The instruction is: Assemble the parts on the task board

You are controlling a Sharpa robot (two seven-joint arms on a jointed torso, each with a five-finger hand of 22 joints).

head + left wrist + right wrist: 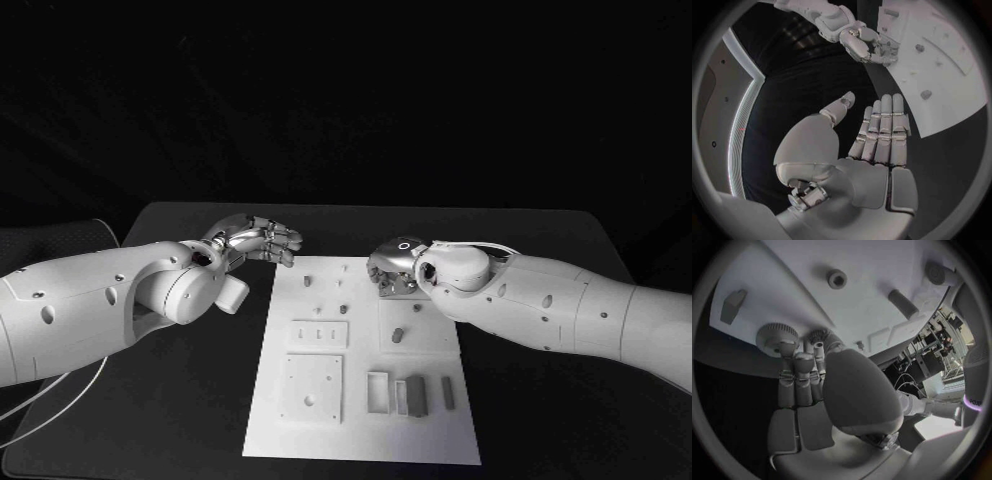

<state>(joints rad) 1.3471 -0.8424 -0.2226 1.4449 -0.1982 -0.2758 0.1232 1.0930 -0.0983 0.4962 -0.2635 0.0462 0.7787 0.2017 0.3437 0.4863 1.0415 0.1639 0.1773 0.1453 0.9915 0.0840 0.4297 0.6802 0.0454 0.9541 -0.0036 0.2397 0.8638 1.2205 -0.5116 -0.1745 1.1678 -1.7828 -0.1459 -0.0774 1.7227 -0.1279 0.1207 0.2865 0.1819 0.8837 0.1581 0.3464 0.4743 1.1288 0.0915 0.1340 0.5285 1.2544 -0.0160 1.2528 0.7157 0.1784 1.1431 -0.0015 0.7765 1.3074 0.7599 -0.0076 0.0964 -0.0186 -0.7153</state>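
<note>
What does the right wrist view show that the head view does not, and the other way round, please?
Right wrist view adds: a round ridged part on the task board, with the right hand setting fingertips against it; whether they grip is unclear. Head view adds: the left hand, holding nothing, beside the board's far left corner, and grey bars near its front edge. Both share the board and the right hand.

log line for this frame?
left hand: open, off board | right hand: fingers at gear on board | state: assembling
</note>
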